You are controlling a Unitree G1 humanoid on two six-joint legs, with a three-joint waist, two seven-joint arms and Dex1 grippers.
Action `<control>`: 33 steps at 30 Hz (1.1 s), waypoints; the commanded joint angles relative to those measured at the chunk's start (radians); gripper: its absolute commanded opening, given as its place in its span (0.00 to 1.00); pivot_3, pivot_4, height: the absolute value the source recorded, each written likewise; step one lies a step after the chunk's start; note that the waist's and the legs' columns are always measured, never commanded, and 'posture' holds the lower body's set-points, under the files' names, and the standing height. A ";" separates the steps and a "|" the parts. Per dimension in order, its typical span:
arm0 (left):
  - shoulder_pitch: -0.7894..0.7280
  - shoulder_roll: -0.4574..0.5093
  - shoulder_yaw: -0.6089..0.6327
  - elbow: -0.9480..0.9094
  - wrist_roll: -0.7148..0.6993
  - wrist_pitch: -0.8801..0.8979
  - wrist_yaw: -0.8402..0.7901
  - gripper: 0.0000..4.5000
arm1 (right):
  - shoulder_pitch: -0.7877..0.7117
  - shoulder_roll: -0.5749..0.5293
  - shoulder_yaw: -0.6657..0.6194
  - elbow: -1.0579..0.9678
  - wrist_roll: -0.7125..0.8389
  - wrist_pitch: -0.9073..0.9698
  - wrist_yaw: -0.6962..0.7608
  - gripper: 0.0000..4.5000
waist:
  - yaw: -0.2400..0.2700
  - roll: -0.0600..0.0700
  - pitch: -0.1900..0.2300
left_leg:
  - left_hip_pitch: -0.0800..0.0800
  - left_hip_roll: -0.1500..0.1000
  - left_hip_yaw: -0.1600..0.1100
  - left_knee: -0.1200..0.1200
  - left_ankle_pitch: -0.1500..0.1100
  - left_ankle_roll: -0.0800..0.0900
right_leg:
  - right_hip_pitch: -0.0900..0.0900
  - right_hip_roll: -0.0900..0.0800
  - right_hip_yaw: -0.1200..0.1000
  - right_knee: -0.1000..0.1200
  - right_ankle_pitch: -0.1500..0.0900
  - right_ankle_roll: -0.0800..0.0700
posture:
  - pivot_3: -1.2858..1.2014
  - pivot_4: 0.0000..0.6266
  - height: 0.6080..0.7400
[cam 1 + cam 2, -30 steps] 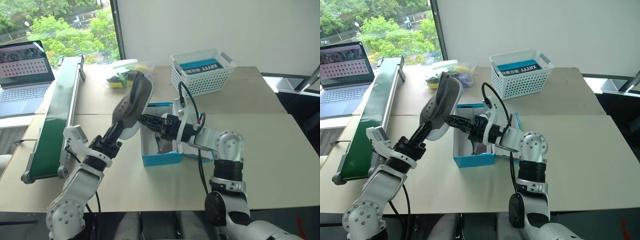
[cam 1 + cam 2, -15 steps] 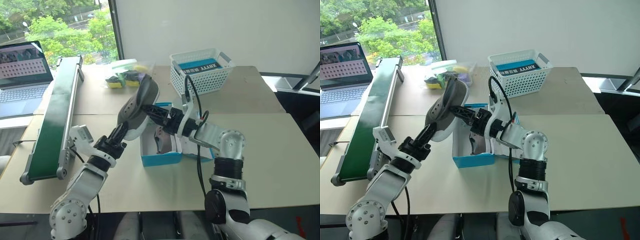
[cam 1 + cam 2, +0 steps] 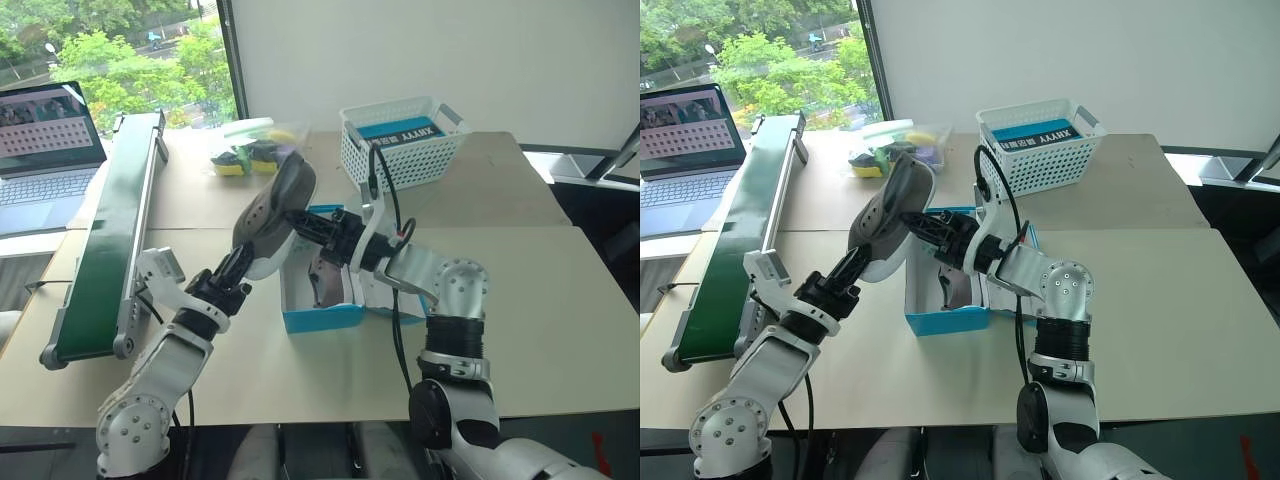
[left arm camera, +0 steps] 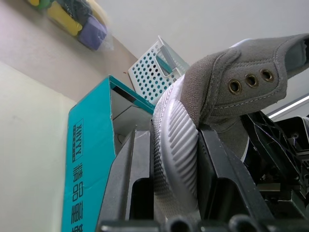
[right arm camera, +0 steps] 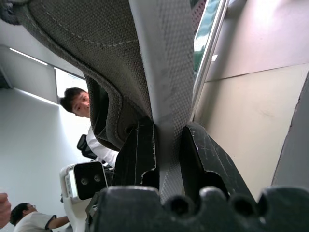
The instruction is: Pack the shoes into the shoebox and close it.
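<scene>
Right gripper (image 3: 297,219) has closed since a second ago: its jaws were spread beside the raised sneaker (image 3: 272,212), now both fingers (image 5: 140,154) pinch the sneaker's edge, as the right wrist view shows. Sneaker itself has shifted a little toward the shoebox (image 3: 322,316) and tilted less upright.

Left gripper (image 3: 238,266) grips the same sneaker from below, its two fingers (image 4: 136,179) squeezing the ribbed pale sole (left wrist view shows the sole wedged between them, three eyelets on the grey upper above). So both grippers are clamped on one shoe, held in the air by the far-left corner of the shoebox.

Shoebox sits open on the tan table (image 3: 540,300), blue outside, white inside. Second sneaker (image 3: 322,282) lies inside the shoebox, only partly visible behind the right arm. Lid position is hard to make out behind the arm.

White lattice basket (image 3: 405,140) stands beyond the shoebox, well apart, with a blue-labelled item in it. Clear bag of coloured items (image 3: 250,150) lies beyond the shoebox and to its left. Green conveyor (image 3: 115,230) runs well left of the shoebox, laptop (image 3: 45,150) further left still.

A person (image 5: 77,101) shows in the right wrist view's background.
</scene>
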 commanded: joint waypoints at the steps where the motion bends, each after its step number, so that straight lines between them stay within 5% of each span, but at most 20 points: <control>1: -0.015 0.040 -0.048 -0.028 0.064 0.005 -0.034 0.59 | -0.015 0.061 0.014 -0.051 0.075 -0.033 -0.010 0.06 | 0.000 0.000 0.000 | 0.000 0.000 0.000 0.000 0.000 0.000 | 0.000 0.000 0.000 0.000 0.000 0.000 | 0.52 0.24 0.98; 3: -0.014 0.082 -0.071 -0.040 0.111 0.020 -0.051 0.70 | -0.020 0.064 0.002 -0.044 0.038 -0.098 -0.043 0.06 | 0.000 0.000 0.000 | 0.000 0.000 0.000 0.000 0.000 0.000 | 0.000 0.000 0.000 0.000 0.000 0.000 | 0.52 0.24 0.98; 10: 0.067 0.324 -0.071 -0.120 0.293 0.024 -0.232 0.70 | -0.124 -0.074 0.007 0.056 -0.106 -0.211 -0.056 0.06 | -0.004 0.004 0.003 | 0.000 0.000 0.001 -0.001 0.000 0.000 | -0.002 0.001 0.001 -0.001 0.000 0.000 | 0.52 0.24 0.98; 16: 0.218 0.584 0.033 -0.126 0.440 -0.040 -0.562 0.70 | -0.374 -0.369 0.162 0.309 -0.244 0.085 0.065 0.06 | -0.002 0.008 0.005 | -0.001 0.001 0.002 -0.005 0.000 0.000 | -0.004 0.001 0.001 -0.003 0.000 -0.001 | 0.52 0.24 0.98; 23: 0.247 0.612 0.063 -0.025 0.550 -0.167 -0.784 0.70 | -0.557 -0.424 0.347 0.551 -0.382 0.309 0.226 0.06 | -0.007 0.009 0.006 | -0.003 0.002 0.004 -0.007 -0.002 0.003 | -0.006 0.001 0.001 -0.005 -0.002 -0.002 | 0.52 0.24 0.98; 33: 0.255 0.563 -0.002 -0.018 0.648 -0.197 -0.849 0.70 | -0.627 -0.300 0.520 0.750 -0.584 0.238 0.405 0.06 | -0.004 0.009 0.006 | -0.004 0.002 0.003 -0.006 -0.002 0.003 | -0.006 0.001 0.000 -0.004 -0.002 -0.002 | 0.52 0.24 0.98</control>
